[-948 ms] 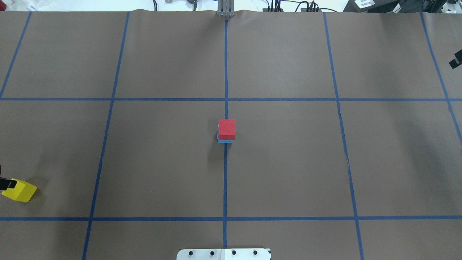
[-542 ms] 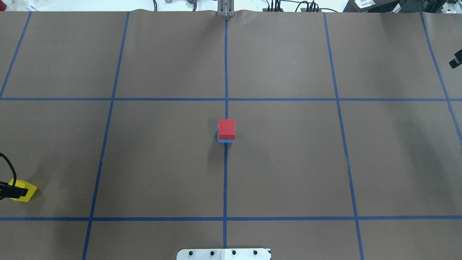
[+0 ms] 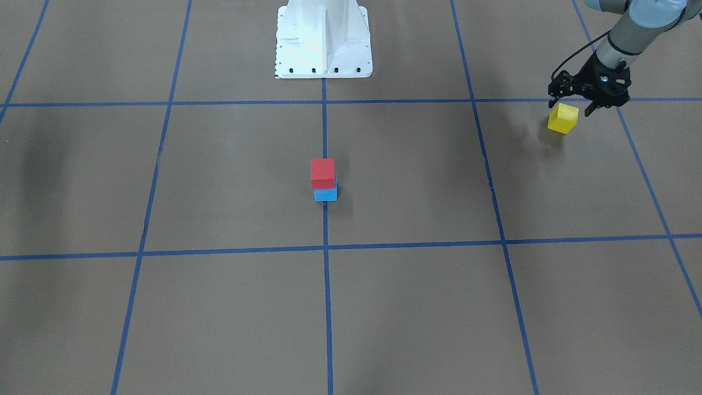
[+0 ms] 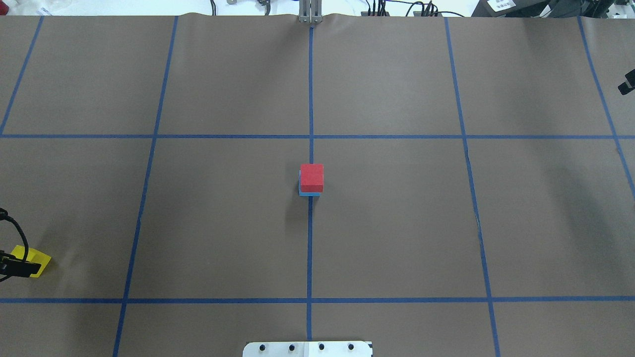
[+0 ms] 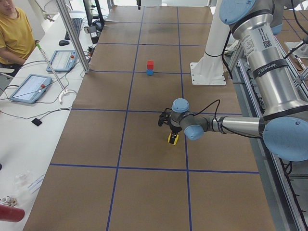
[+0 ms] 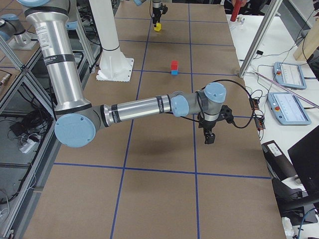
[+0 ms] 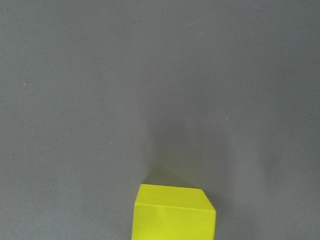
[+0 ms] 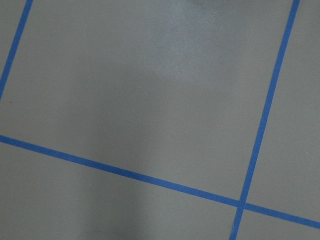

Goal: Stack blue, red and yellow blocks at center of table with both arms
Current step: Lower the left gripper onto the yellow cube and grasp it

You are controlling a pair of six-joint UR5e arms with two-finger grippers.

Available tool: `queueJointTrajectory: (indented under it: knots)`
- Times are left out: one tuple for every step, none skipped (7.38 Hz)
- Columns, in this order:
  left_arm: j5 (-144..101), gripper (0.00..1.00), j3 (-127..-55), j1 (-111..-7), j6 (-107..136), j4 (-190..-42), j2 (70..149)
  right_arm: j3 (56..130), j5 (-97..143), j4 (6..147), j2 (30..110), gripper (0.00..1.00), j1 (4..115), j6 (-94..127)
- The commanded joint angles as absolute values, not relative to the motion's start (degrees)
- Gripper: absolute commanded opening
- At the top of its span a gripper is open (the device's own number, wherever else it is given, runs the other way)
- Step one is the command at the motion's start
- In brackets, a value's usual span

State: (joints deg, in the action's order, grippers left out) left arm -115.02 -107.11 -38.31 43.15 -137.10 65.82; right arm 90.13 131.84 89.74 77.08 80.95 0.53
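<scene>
Stack is two high. Red block sits on blue block, on the centre tape line of the counter. Red is slightly off blue's footprint: a sliver of blue shows along one side in overhead. It lies flat, so it's fine as a base.

Yellow block is the last one. It's far out on the robot's left side, well apart from the stack, and looks rotated against the tape grid. It sits in the left arm's half, hence that arm.

Left gripper hangs right over yellow, jaws spread wide, nothing held. Can't tell if the fingertips touch the block. The left wrist cam shows yellow resting on the counter at the bottom edge of frame, no fingers in view.

Right gripper is out on its own side, well above bare counter. My read: that leaves the lane to the stack free. Its jaws are wide open, though overhead shows only a black sliver at the edge.

Step in hand, my read: drop and close on yellow. The jaws need to line up with the block's flats, then lift, carry to centre and set it on red.

Risks: a skewed grip twists the block, or the placement nudges red off blue.
</scene>
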Motion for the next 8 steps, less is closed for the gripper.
queueJointTrajectory:
  knots:
    - [-115.05,0.99,-104.16,-37.71,42.98,-137.11,68.37,90.09,131.84,89.74,77.08,1.00,80.95,0.53]
    - [-115.05,0.99,-103.80,-37.10,42.98,-137.11,68.38,90.09,131.84,89.74,77.17,1.00,80.86,0.53]
    - [-115.31,0.92,-103.71,-36.92,42.98,-137.11,68.38,90.09,131.84,89.74,77.17,1.00,80.95,0.53]
    - [-115.40,0.55,-103.71,-36.91,43.07,-137.11,68.38,90.17,131.84,89.74,77.17,1.00,80.86,0.53]
    - [-115.40,0.06,-103.71,-36.91,42.98,-137.11,68.38,90.26,131.84,89.74,77.17,1.00,80.95,0.53]
    - [-115.49,0.00,-104.15,-36.91,43.07,-137.11,68.38,90.26,131.84,89.74,77.08,1.00,80.95,0.53]
    - [-115.92,0.00,-105.63,-37.09,43.07,-136.85,68.47,90.35,131.92,89.74,77.08,1.00,80.86,0.53]
    - [-120.71,0.00,-107.56,-37.79,43.07,-135.98,68.73,90.44,131.92,89.74,77.08,1.00,80.95,0.61]
